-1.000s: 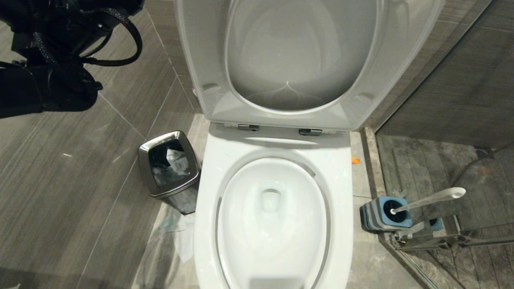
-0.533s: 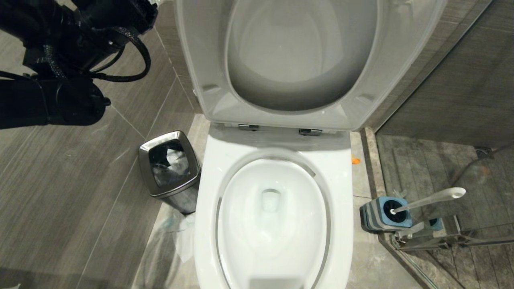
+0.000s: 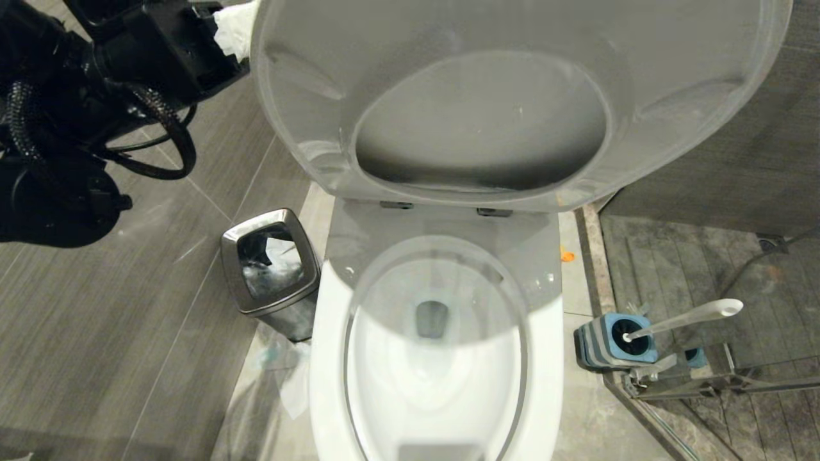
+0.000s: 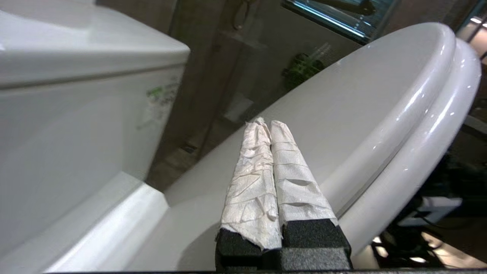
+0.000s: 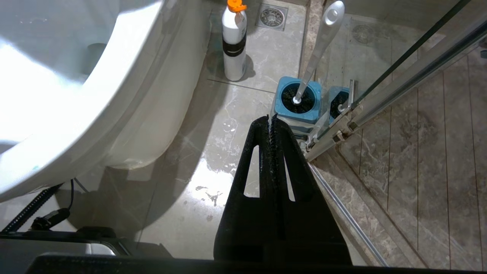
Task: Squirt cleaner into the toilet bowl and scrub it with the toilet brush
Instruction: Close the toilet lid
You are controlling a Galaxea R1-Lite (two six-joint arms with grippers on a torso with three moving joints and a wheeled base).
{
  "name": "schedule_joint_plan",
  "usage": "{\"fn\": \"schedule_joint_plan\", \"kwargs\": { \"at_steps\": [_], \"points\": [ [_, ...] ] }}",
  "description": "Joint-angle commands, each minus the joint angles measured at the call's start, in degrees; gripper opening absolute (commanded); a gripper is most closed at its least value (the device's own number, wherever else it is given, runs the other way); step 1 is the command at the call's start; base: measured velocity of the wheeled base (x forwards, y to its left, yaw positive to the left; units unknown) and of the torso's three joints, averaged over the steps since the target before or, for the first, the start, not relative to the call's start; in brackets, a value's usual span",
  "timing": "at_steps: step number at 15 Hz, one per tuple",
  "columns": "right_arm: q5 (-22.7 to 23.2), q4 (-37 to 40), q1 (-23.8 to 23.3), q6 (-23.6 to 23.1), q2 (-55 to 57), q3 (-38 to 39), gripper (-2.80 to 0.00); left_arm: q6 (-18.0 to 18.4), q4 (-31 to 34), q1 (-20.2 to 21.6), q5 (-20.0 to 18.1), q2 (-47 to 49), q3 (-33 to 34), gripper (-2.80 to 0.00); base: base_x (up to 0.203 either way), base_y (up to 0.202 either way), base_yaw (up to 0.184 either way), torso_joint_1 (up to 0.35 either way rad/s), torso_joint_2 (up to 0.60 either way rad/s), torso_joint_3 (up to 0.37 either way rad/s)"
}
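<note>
Left claw (image 4: 266, 123) clenched and empty behind the tilted lid (image 3: 512, 96), right claw (image 5: 271, 120) clenched above the floor, toilet bowl (image 3: 435, 358) open, toilet brush (image 3: 685, 318) in its holder (image 3: 612, 342) beside it

Left arm (image 3: 70, 96), black and cable-wrapped, raised at the upper left of the head view. Left gripper (image 4: 265, 123) with jaws pressed together, its fingers (image 4: 251, 182) wrapped in white paper. Right gripper (image 5: 269, 120) pointing downward, black jaws closed tip to tip and holding nothing; right arm outside the head view
</note>
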Motion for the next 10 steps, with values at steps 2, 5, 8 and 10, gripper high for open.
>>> {"fn": "schedule_joint_plan", "kwargs": {
  "at_steps": [2, 5, 8, 10],
  "points": [
    [-0.01, 0.00, 0.01, -0.02, 0.05, 0.00, -2.80, -0.25, 2.02, 0.04, -3.48, -7.96, 10.39, -2.80, 0.000, 0.000, 0.000, 0.000, 0.00, 0.000],
    [-0.01, 0.00, 0.01, -0.02, 0.05, 0.00, -2.80, -0.26, 4.17, -0.98, -4.13, -11.41, 16.07, -2.80, 0.000, 0.000, 0.000, 0.000, 0.00, 0.000],
    [-0.01, 0.00, 0.01, -0.02, 0.05, 0.00, -2.80, -0.17, 7.00, -1.26, -4.06, -13.06, 16.41, -2.80, 0.000, 0.000, 0.000, 0.000, 0.00, 0.000],
    [-0.01, 0.00, 0.01, -0.02, 0.05, 0.00, -2.80, -0.23, 7.48, -1.26, -3.91, -13.75, 17.42, -2.80, 0.000, 0.000, 0.000, 0.000, 0.00, 0.000]
  ]
}}
